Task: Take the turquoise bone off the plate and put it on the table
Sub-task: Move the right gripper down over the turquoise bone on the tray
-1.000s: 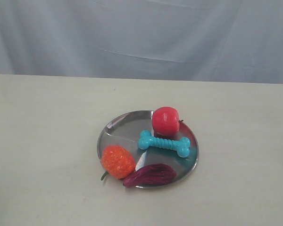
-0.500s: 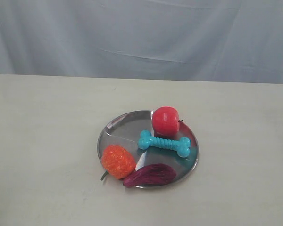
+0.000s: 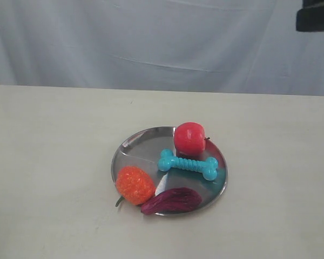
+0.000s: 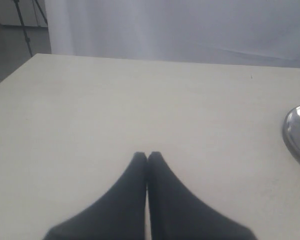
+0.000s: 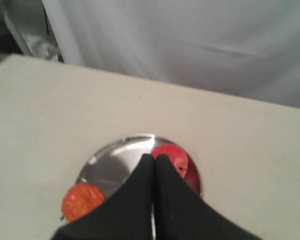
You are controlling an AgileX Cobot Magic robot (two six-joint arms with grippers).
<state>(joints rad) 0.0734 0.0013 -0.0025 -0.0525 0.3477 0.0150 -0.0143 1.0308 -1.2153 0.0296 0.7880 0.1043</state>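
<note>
Since the earlier exterior frames, one change: a dark block (image 3: 315,16), seemingly part of the right arm, has entered the upper right corner; everything on the table is unmoved. Broad, pale beige, matte table (image 3: 54,162), one, carrying one round, shiny silver metal plate (image 3: 140,151) with a low rim. On the plate, four toys: one glossy red apple (image 3: 189,137) at the far side, one knobbly orange fruit (image 3: 135,184) at the near left rim, one dark purple ridged pod (image 3: 171,200) along the near rim, and one small turquoise bone (image 3: 188,164) of ribbed rubber across the middle, just in front of the apple. Bone's long axis runs left to right in the exterior view, dipping slightly toward the right. Right gripper (image 5: 154,157), fingers pressed together with only a seam between them, hangs high up, well to the right of the plate, and hides the bone in its wrist view; it is judged the nearer arm. Left gripper (image 4: 147,156), likewise closed tip to tip, sits over bare table with only the plate's rim in sight.
</note>
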